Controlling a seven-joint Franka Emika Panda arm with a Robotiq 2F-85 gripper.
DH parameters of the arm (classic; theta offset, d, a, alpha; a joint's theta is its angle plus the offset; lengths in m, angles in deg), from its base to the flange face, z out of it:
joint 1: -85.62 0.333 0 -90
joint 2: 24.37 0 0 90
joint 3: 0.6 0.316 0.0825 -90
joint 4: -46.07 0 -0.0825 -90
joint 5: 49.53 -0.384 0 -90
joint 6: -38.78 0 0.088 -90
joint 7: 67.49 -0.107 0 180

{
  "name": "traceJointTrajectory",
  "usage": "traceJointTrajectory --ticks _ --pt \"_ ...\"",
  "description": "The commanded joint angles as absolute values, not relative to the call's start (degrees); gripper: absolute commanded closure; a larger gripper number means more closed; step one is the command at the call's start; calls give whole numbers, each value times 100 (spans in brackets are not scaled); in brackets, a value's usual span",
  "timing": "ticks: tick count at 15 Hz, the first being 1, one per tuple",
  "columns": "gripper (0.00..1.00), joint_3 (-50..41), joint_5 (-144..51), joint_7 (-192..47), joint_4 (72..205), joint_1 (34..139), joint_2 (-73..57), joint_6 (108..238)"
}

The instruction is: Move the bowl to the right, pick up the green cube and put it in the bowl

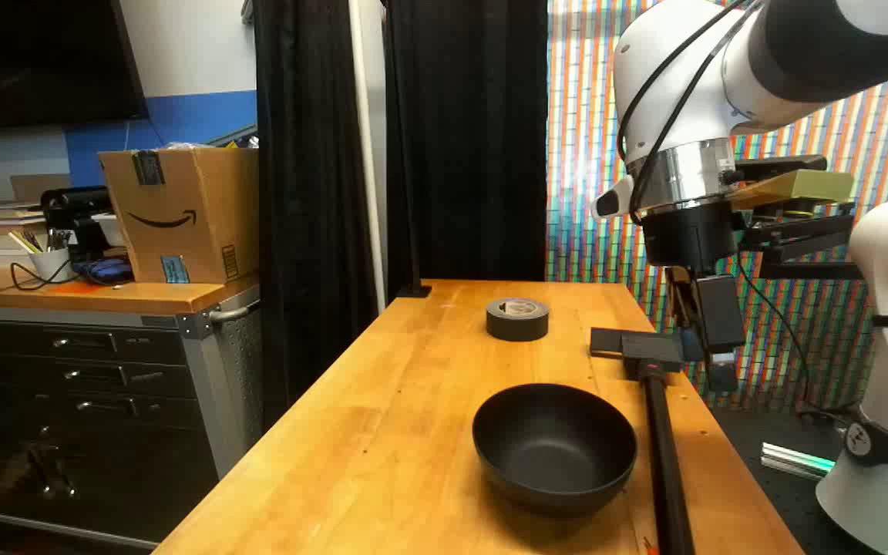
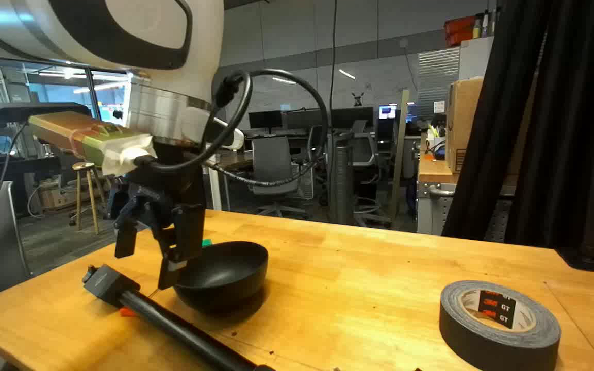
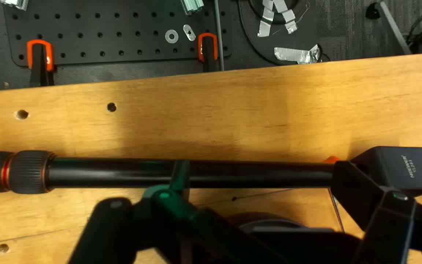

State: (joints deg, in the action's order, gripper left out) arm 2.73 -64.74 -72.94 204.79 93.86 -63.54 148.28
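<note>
One black bowl (image 1: 554,451), round and wide, stands upright on the one wooden tabletop (image 1: 382,432), right of centre in the lower half in an exterior view; the same bowl (image 2: 230,278) shows left of centre in an exterior view. Behind its far rim there, one green object (image 2: 207,242) peeks out, mostly hidden; too little shows to tell its shape.

The one Robotiq gripper (image 2: 148,260) points down in the left half of that frame, its two fingers (image 2: 125,242) spread wide. It overlaps the bowl's left side in the picture; whether it touches cannot be told. The wrist view likewise has both fingers well apart in its lower half, and one black pole (image 3: 258,174) runs left to right through the middle of the frame, seen in the gap between them. In both exterior views the pole lies just beside the bowl. One small orange piece (image 2: 128,312) shows right by the pole.

One roll of 3M tape (image 2: 498,344) lies flat at the lower right in an exterior view, well apart from the bowl.

One white Franka arm (image 1: 702,116) fills the upper right in an exterior view. At the left of that frame one Amazon box (image 1: 174,247) and one white pen cup (image 1: 51,264) stand on a workbench (image 1: 82,297), and two black curtain panels (image 1: 321,193) hang in the upper centre. Along the top of the wrist view are two orange-tipped clamps (image 3: 40,62) and one flat washer (image 3: 167,36).
</note>
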Motion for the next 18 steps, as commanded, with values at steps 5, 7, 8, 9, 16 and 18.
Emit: traceJointTrajectory --ticks 5,7,8,9,16,18 --pt "0 356 -6466 -7089 20241 9362 -5944 14959" --pt "0 354 -6433 -6951 20049 9368 -5640 15049" --pt "0 345 -6420 -6891 19927 9360 -5451 15111" --pt "0 319 -6423 -6816 19804 9360 -5268 15144" --pt "0 84 -6297 -6006 18837 9267 -4206 14939" --pt "0 -55 -6211 -5571 18662 9184 -4050 14838"
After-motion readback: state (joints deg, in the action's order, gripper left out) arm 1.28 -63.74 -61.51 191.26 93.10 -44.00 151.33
